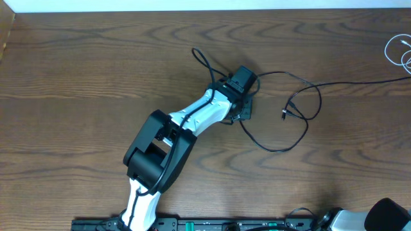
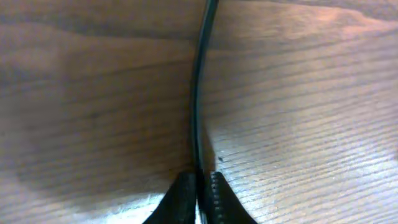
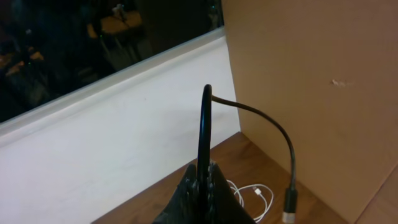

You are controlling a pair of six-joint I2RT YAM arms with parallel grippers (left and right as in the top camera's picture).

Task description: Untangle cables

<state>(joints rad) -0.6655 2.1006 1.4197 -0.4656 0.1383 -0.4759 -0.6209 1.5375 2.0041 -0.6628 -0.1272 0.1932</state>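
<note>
Our left gripper (image 2: 200, 194) has its jaws pinched on the black cable (image 2: 195, 93), which runs away across the table (image 2: 311, 124).

One black cable (image 1: 279, 150), one white cable (image 1: 388, 52), one left arm (image 1: 192, 122), one right arm (image 1: 385, 215), one table (image 1: 77, 77).

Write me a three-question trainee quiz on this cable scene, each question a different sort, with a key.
1. True or false: the left gripper is shut on the black cable.
2. Multiple choice: in the overhead view, the white cable lies at which part of the table? A) top right, B) bottom left, C) centre.
3. Fill in: in the right wrist view, the right gripper pinches a ___ cable whose plug dangles beside it.

Key: 1 true; 2 A; 3 black.
</note>
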